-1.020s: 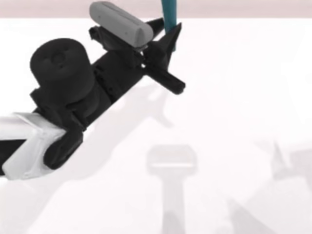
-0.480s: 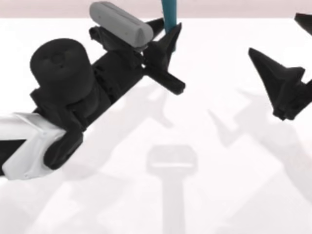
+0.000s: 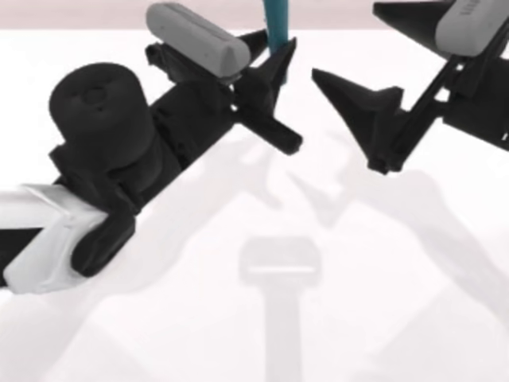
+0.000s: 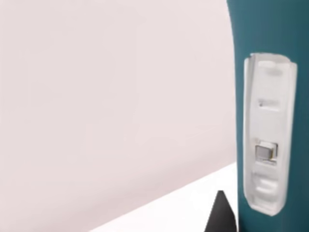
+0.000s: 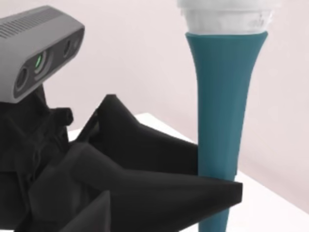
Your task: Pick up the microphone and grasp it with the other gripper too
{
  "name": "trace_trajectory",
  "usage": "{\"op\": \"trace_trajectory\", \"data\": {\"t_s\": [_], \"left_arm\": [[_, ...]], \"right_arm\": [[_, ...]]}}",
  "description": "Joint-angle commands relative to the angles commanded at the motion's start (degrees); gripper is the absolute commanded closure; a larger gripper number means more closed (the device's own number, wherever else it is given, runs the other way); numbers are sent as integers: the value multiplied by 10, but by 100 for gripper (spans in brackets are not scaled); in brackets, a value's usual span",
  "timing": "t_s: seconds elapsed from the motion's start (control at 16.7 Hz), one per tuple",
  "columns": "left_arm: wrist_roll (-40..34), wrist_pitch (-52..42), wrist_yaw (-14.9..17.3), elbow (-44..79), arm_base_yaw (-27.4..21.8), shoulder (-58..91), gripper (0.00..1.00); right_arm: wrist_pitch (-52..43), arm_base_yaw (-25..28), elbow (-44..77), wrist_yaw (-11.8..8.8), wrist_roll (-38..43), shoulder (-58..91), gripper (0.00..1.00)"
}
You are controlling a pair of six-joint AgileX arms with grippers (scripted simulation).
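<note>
A: From the top? B: Left gripper [image 3: 270, 49] is clamped on the mic [image 3: 277, 22] at the table's [image 3: 199, 318] far edge; right gripper [image 3: 374, 56] is spread wide, just right of it
A: Left wrist? B: The mic's switch strip [image 4: 268, 145]
A: Right wrist? B: Mic upright, pinched by the left gripper

A plain white worktop [image 3: 382, 318] fills nearly all of the top view, lit so that soft grey shadows fall across its near part. Along its far edge runs a pale pinkish wall [image 3: 79, 12], bare and even in tone; the same wall fills most of the left wrist view
</note>
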Motion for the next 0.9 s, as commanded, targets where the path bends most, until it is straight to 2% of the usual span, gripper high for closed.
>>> {"op": "trace_trajectory", "data": {"t_s": [0.36,0.9], "left_arm": [[0,0,0,0,0,0,100],[0,0,0,0,0,0,100]], "right_arm": [[1,2,7,4,0,7,0],[38,68,170,71,3,209,0]]}}
